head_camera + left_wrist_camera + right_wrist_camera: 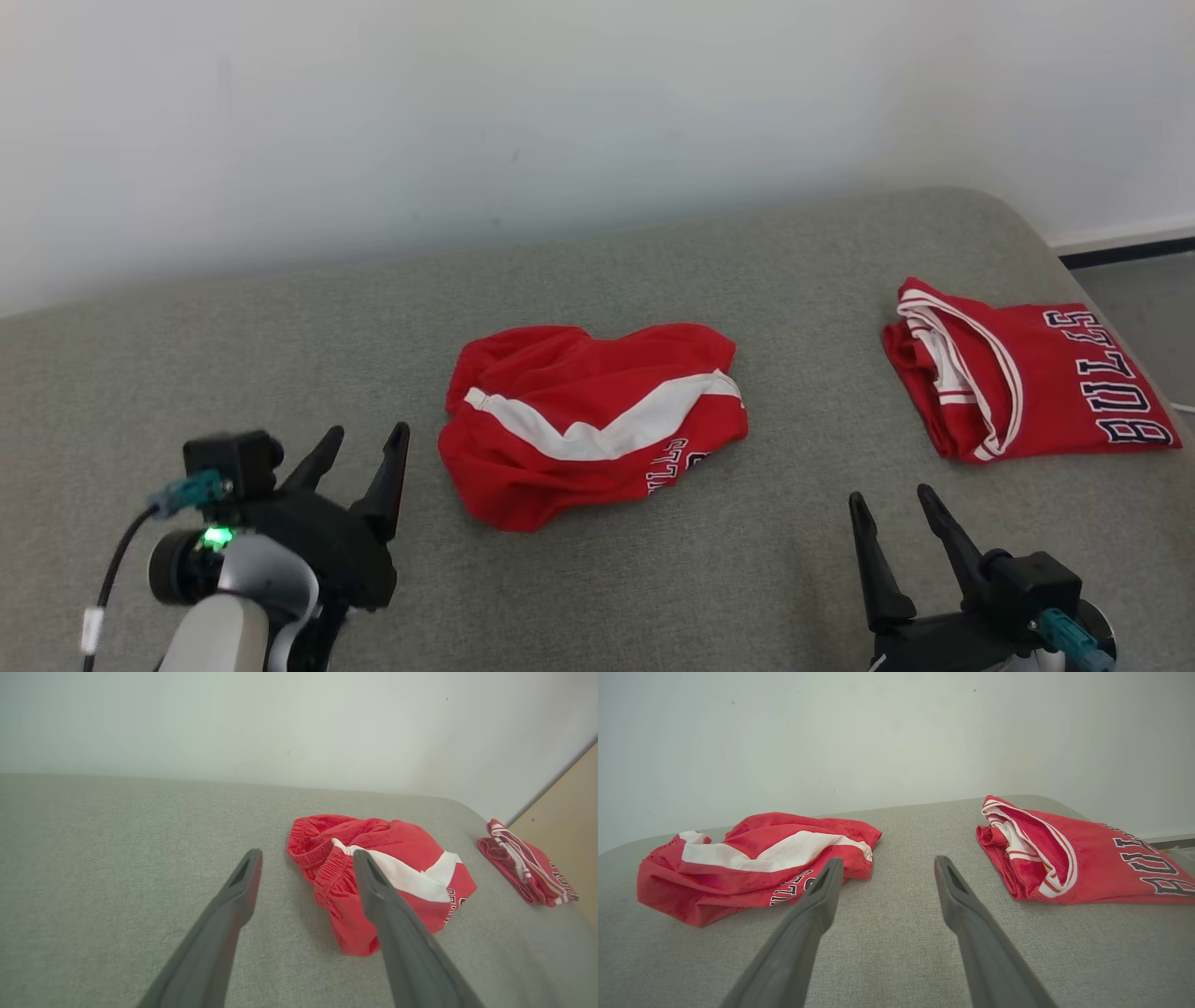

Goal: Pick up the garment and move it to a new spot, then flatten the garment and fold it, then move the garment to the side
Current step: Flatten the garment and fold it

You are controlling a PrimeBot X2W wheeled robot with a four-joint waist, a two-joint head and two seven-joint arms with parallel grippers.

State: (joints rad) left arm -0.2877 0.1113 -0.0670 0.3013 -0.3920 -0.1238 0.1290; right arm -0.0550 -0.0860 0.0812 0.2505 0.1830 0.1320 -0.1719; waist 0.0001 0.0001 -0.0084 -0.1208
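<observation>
Red garment [593, 420] lies centre-frame, stretched left-right, beside the nearer left claw [369, 431]; right claw [889, 495] farther; both wide, empty.

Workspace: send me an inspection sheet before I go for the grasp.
Surface: grey fabric pad, flat, with the garments lying on it.
Job's things: crumpled red garment with a white stripe, mid-surface, not yet flattened or folded.
Clutter: folded red BULLS jersey at the right, apart from the crumpled one; otherwise nothing seen.
Grippers: left gripper open and empty, just left of the crumpled garment; right gripper open and empty, nearer than the gap between the two garments.
Cables: dark cable hanging off the left wrist, clear of the cloth.
Surroundings: white wall behind; dark baseboard at far right.
</observation>
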